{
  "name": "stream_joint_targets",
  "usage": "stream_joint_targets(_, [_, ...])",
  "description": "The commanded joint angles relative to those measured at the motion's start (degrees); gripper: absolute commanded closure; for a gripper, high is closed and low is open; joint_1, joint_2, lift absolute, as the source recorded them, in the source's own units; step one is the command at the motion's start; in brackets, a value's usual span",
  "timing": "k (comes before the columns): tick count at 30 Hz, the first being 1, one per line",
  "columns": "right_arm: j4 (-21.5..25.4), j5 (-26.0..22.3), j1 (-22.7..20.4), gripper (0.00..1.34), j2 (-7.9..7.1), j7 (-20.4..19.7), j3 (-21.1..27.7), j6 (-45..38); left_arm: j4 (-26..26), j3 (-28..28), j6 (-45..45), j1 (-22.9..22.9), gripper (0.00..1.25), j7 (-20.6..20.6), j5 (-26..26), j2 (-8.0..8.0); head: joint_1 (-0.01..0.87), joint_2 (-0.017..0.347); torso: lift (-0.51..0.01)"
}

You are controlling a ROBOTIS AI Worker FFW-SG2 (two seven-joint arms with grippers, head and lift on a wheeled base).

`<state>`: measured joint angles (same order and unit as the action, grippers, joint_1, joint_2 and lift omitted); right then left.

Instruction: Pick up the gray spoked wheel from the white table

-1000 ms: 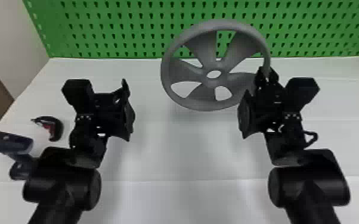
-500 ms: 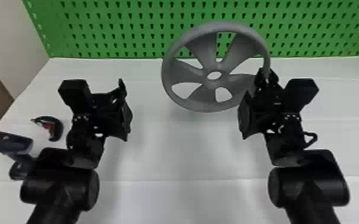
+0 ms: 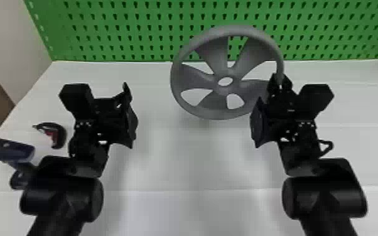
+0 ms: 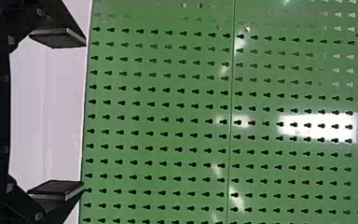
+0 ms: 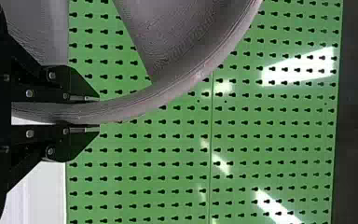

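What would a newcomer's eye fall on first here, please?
Most striking is the large gray spoked wheel, its rim clamped in the black two-fingered right gripper. A bright green perforated board spans the back, and left of the wheel the black two-fingered left gripper hangs open over the white table.

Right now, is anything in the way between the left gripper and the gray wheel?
Nothing visible. In the head view, white table lies between the left gripper and the gray wheel, whose rim the right gripper holds.
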<state>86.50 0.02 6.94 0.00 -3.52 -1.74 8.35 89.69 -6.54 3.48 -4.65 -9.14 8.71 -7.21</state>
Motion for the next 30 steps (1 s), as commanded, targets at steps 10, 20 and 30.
stream_joint_targets(10, [-0.54, 0.25, 0.18, 1.12, 0.05, 0.00, -0.28, 0.00, 0.04, 0.39, 0.04, 0.25, 0.20, 0.00, 0.00, 0.00, 0.770, 0.044, -0.098])
stream_joint_targets(20, [-0.72, 0.33, 0.27, 1.12, 0.05, 0.00, -0.19, 0.00, 0.04, 0.47, 0.04, 0.25, 0.20, 0.00, 0.00, 0.00, 0.770, 0.044, -0.098])
stream_joint_targets(30, [-0.72, 0.25, 0.27, 1.12, 0.05, -0.09, -0.10, 0.00, 0.22, 0.65, 0.12, 0.25, 0.20, 0.00, 0.00, 0.00, 0.770, 0.044, -0.098])
